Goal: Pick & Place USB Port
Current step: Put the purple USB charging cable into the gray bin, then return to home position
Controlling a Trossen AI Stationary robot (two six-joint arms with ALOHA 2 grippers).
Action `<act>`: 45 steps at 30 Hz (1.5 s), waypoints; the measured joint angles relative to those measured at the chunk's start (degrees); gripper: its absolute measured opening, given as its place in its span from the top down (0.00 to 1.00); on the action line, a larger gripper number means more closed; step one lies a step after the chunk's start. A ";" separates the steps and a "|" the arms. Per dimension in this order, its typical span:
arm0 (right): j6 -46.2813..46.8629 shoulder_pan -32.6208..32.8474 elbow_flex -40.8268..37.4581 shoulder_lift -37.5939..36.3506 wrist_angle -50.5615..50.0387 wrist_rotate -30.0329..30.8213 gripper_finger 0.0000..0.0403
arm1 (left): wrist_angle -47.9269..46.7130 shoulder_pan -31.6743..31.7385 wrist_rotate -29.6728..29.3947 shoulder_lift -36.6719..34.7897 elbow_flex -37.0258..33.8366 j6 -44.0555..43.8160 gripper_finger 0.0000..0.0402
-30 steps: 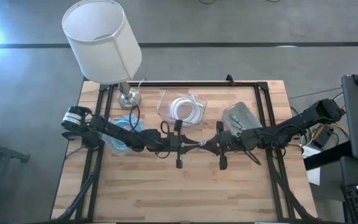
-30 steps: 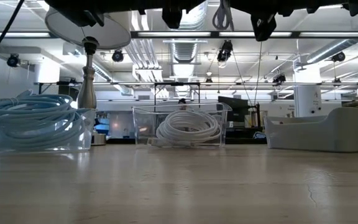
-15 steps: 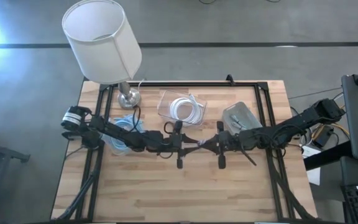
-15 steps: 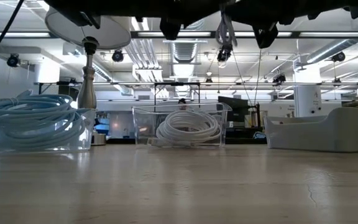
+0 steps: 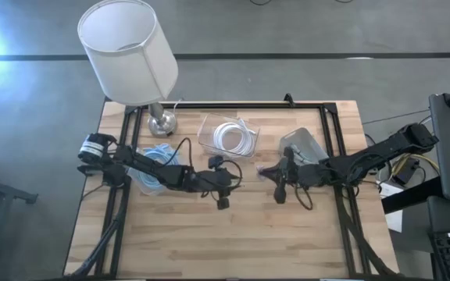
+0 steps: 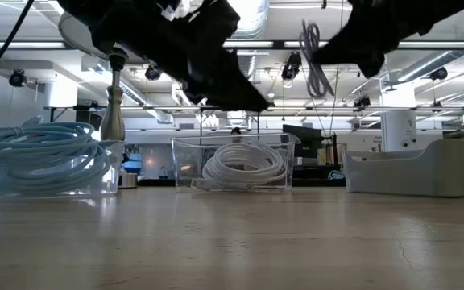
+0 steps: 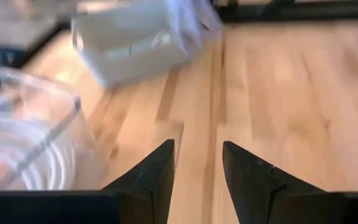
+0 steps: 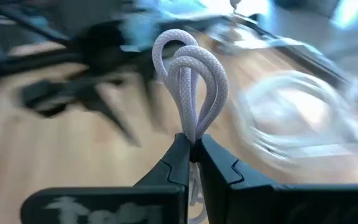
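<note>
A pale braided cable, bundled into loops (image 8: 190, 71), sits in my right gripper (image 8: 193, 144), which is shut on it above the middle of the table (image 5: 272, 172). In the low view the loops (image 6: 312, 60) hang high above the wood. My left gripper (image 7: 197, 163) stands open just to the left (image 5: 234, 182), with only bare tabletop between its fingers. It touches nothing. My right gripper pinches the bundled loops between its two fingers, at the place where the strands come together (image 8: 193, 134). Several strands lie in the pinch. The fingers come from the table's right. The loops stick out past the fingertips, lifted clear of the table.
A clear bin with a white cable coil (image 5: 229, 134) stands at the far middle. A clear bin with a blue cable (image 5: 155, 168) is at the left, and a grey bin (image 5: 303, 144) at the far right. A lamp (image 5: 127, 51) stands at the far left corner.
My left gripper has opened, let go of the cable and drawn back a little toward the table's left edge. My right gripper, still shut, has carried the loops toward the right, away from the left gripper. The bundle is now held by it alone.
</note>
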 joint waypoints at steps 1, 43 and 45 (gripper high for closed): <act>1.26 -0.05 -0.01 -0.51 -2.46 1.68 0.97 | -1.76 -0.03 0.03 0.00 -0.02 -0.63 0.66; 64.87 -0.16 -8.81 -1.91 -60.38 20.46 0.71 | -7.36 -0.04 0.16 -0.11 -0.04 -2.85 0.69; 64.83 -0.16 -8.47 -1.91 -60.28 20.46 0.68 | -7.36 -0.04 0.16 -0.11 -0.04 -2.85 0.69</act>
